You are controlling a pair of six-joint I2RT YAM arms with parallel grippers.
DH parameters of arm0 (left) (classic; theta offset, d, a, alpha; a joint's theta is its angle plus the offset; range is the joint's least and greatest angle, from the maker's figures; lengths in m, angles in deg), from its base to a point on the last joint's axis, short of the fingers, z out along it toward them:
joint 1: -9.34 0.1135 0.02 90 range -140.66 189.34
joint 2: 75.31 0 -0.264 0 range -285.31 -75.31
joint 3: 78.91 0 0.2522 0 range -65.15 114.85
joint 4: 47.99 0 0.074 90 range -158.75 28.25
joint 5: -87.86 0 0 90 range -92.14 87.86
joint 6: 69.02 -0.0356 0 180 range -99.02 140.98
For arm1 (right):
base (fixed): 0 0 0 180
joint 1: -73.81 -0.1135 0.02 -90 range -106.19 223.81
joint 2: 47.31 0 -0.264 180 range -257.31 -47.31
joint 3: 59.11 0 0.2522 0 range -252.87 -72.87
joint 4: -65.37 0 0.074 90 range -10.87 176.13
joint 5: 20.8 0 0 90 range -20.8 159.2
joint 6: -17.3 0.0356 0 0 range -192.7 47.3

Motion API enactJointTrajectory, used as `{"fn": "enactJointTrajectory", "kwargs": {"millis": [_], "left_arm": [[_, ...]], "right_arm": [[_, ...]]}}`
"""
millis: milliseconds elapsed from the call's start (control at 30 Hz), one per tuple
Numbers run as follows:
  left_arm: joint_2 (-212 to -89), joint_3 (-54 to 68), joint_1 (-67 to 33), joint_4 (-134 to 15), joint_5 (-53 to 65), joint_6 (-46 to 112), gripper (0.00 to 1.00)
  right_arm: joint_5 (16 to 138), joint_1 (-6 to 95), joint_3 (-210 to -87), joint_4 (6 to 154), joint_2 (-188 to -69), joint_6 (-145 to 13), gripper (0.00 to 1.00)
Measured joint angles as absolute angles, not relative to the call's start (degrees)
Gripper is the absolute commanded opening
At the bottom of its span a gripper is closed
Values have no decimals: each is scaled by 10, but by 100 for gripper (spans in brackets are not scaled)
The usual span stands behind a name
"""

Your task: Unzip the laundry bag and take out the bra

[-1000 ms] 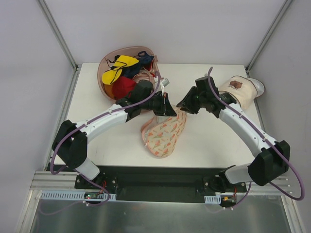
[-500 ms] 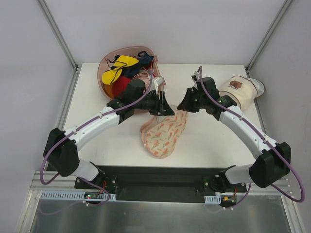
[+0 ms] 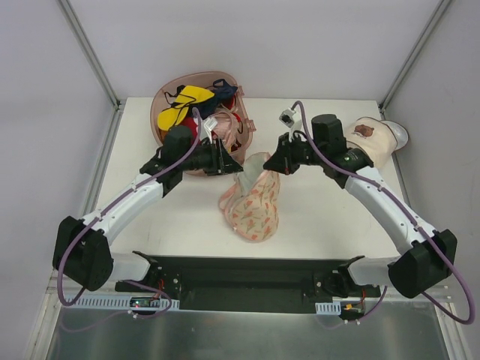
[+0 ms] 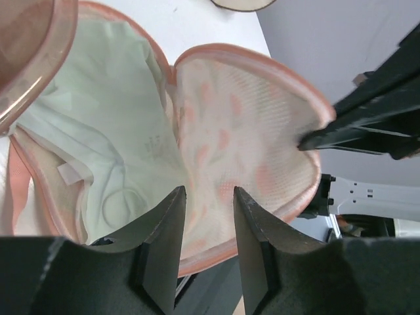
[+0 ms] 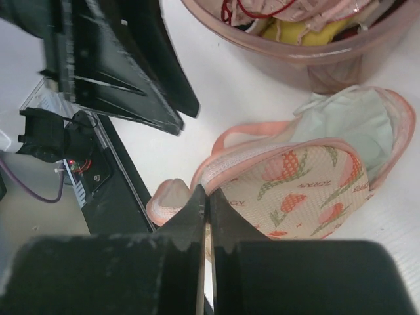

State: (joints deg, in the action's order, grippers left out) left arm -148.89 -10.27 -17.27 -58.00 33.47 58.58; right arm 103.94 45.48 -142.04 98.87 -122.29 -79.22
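The laundry bag [image 3: 251,204] lies open in the middle of the table, cream with orange-pink print and pink edging. My right gripper [image 3: 271,165] is shut on the pink edge of its upper flap [image 5: 289,177] and holds the flap up. In the right wrist view the jaws [image 5: 207,197] are closed on that edge. The pale mint bra [image 4: 98,131] lies inside the open bag and also shows in the right wrist view [image 5: 341,118]. My left gripper [image 3: 234,168] is open at the bag's far left rim, its fingers [image 4: 164,223] apart in front of the flap's inside [image 4: 249,131], holding nothing.
A pink basin [image 3: 166,127] with red, yellow and dark garments stands at the back left, right behind the left gripper. A cream cylindrical container [image 3: 371,139] with a brown mark lies at the right, behind the right arm.
The left gripper has drawn back to the left, away from the bag's middle. The right gripper has pulled the flap up and leftward, the bag gapes wider and the bra shows.
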Motion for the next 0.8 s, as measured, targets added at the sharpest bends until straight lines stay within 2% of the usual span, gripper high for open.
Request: {"fn": "enactJointTrajectory", "kwargs": {"millis": [200, 433, 800], "left_arm": [[-1556, -103, -182, -573, 369, 600, 32], [-1649, -96, -249, -568, 376, 594, 32], [-1714, -84, -263, -587, 333, 537, 52]], "right_arm": [[1083, 470, -1437, 1018, -1217, -846, 1], [1111, 480, -1437, 1036, -1216, -864, 1], [1120, 481, -1437, 1041, -1216, -865, 1]]}}
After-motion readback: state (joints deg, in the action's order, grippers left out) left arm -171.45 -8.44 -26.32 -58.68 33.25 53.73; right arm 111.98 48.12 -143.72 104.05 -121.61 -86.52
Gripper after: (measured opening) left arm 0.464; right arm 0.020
